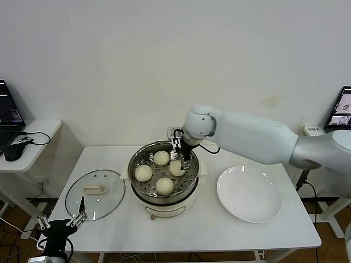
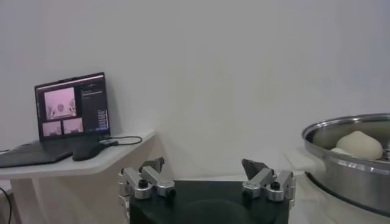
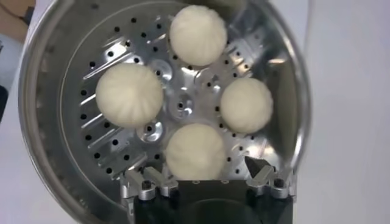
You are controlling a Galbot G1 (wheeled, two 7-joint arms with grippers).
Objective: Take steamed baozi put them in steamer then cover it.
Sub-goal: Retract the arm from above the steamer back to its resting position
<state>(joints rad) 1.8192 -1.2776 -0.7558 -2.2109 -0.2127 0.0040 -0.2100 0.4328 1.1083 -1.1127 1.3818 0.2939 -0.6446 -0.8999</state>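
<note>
Table [image 1: 181, 230]: white, carrying everything below.
Plate [image 1: 249, 194]: bare white dish to the right of the steamer, well apart from the arm.
Steamer [image 1: 163, 193]: shiny pot at table centre, uncovered.
Cover [image 1: 94, 194]: glass lid lying flat to the left of the steamer, handle up.
Steamed baozi [image 1: 164, 186]: all four sit on the perforated tray inside the steamer.
Side desk [image 1: 30, 134]: far left, with a laptop [image 2: 72, 113] on it.
Right gripper [image 1: 183, 153]: over the steamer's far right rim, fingers spread wide, holding nothing, just above one bun.
Left gripper [image 1: 61, 220]: raised above the table's near left edge beside the cover, fingers wide apart, empty.
</note>
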